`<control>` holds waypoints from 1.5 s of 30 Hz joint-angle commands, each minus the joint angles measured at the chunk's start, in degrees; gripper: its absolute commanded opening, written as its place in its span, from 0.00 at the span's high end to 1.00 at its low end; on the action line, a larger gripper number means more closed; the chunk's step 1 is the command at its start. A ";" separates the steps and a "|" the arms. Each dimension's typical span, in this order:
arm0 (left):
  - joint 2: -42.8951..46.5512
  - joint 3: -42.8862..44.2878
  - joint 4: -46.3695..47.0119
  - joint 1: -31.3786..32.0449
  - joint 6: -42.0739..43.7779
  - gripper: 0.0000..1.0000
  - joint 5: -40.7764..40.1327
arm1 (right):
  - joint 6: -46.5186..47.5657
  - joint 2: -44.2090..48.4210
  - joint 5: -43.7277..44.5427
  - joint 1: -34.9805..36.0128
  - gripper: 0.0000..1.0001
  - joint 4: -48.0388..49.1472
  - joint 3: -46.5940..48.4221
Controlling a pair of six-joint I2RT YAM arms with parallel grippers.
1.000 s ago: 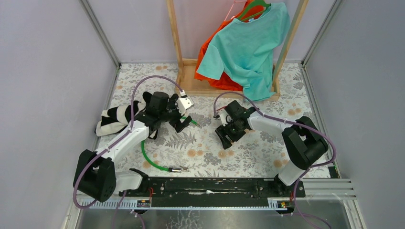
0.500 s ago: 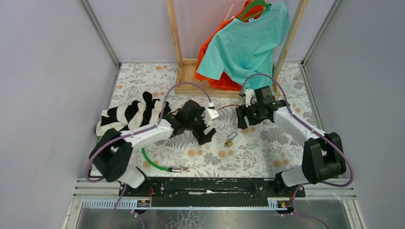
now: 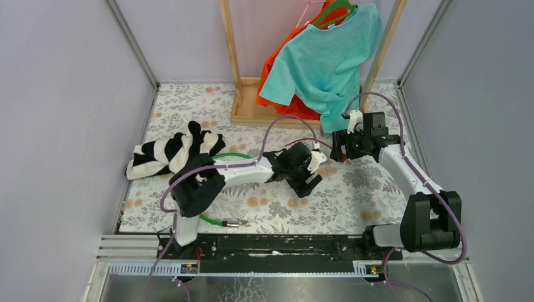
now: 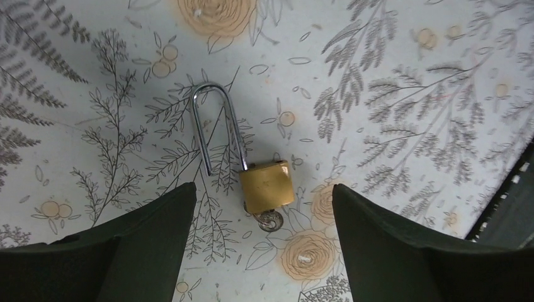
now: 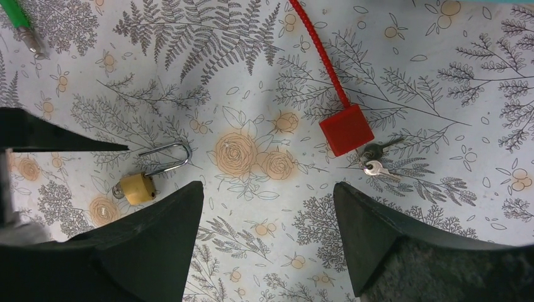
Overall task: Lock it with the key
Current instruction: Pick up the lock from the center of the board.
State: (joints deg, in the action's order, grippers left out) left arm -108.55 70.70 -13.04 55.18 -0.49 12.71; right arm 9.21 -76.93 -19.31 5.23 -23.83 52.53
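Left wrist: approach step — left pincer [image 4: 262,192] apart over padlock [image 4: 267,184], right pincer [image 5: 267,186] apart too; next, pressing the 11 o'clock shackle [image 4: 217,124] shut.

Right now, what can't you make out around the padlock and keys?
Left wrist: a small metal piece under the padlock body is probably a key head, but it is too small and shadowed to confirm.
Top external: the padlock is hidden beneath the left jaws.
Right wrist: the red cord is cut off by the top edge.
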 commanded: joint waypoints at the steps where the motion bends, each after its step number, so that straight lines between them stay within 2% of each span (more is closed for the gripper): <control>1: -2.87 2.37 -2.08 0.88 -2.65 0.16 -3.32 | 0.63 0.89 -2.03 -0.30 0.17 1.08 0.26; 20: -5.45 0.24 -0.52 4.48 -0.01 0.45 -8.68 | 0.81 -0.97 -2.81 -0.31 0.17 0.02 0.99; 25: -4.96 -0.57 1.20 4.42 2.47 0.62 -8.70 | 1.05 -0.80 -3.43 -0.32 0.17 -0.24 1.16; 30: -0.20 -3.10 3.05 4.46 9.48 0.86 -4.20 | 2.47 0.47 -6.32 -0.36 0.17 -0.25 0.92; 35: 8.85 -6.27 1.74 3.46 21.37 0.98 1.19 | 5.94 2.83 -13.83 -0.27 0.18 0.62 0.39; 38: 13.35 -5.65 -2.38 0.83 26.01 1.00 5.79 | 9.91 4.30 -20.87 -0.29 0.18 -0.21 0.14; 42: 17.83 -1.67 -12.07 -4.88 30.90 1.00 14.46 | 17.57 4.87 -34.16 -0.26 0.20 -6.75 1.92; 45: 20.64 1.19 -16.82 -7.26 33.92 1.00 17.66 | 23.62 4.25 -44.06 -0.25 0.22 -14.63 5.64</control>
State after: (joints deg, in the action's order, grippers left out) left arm -91.48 67.75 -21.74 50.92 25.91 22.44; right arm 22.81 -73.43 -45.95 5.08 -28.80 52.99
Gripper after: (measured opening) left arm 0.393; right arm 0.791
